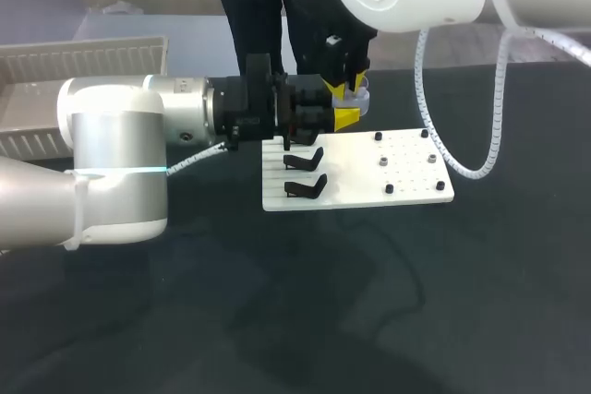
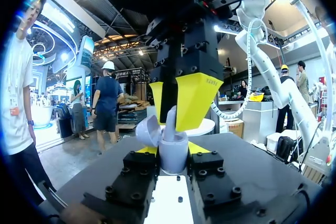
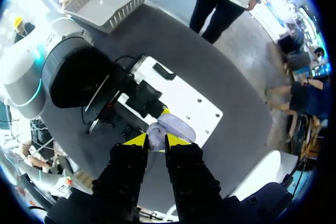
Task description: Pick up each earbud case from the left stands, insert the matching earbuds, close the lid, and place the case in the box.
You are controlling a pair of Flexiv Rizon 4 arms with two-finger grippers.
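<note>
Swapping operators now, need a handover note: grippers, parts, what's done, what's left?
Left gripper: shut on the lavender case, lid open, above the white board.
Right gripper: directly over the open case; whether it holds an earbud is not visible.
Done: case is off the black stands.
Left: seat earbuds, close lid, place case in the box.

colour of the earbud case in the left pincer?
The earbud case is pale lavender, clearest in the left wrist view.
</note>
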